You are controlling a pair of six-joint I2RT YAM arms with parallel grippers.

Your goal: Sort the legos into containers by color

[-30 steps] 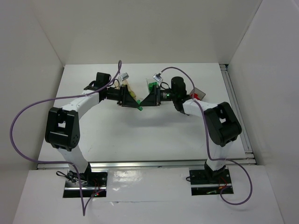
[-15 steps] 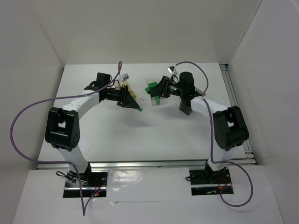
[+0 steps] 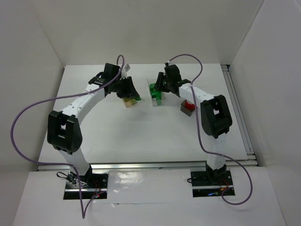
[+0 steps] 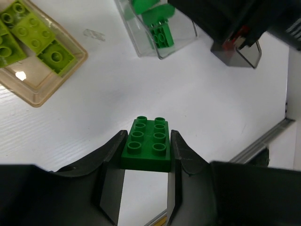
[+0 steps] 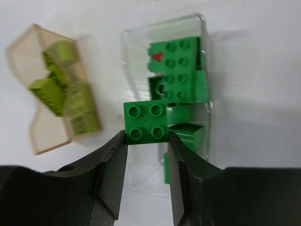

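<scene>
Both arms carry green at once. My left gripper (image 4: 146, 141) is clamped on a long green brick (image 4: 146, 149), studs up, held clear above the white table (image 4: 221, 113), while my right gripper (image 5: 146, 136) pinches a square green brick (image 5: 146, 121) by two opposite sides. Directly ahead of the right fingers sits the clear bin (image 5: 162, 22), already holding several green bricks (image 5: 181, 77), and the square brick appears to hang over its near edge. I cannot tell how high. To that hand's left lies the orange-tan bin (image 5: 47, 134) with its yellow-green bricks (image 5: 51, 89). From the left hand, the clear bin lies ahead and a little right, well apart from the fingers, with the dark grey bin (image 4: 244, 56) farther right. The overhead view shows a red brick (image 3: 189, 106) in the grey bin. I judge the step to be delivery of greens, the right hand first in line. It needs a short push forward until the brick is fully over the opening, then a release. The left must hold back or come in from its own side, since two grippers at one small bin risk a knock.
</scene>
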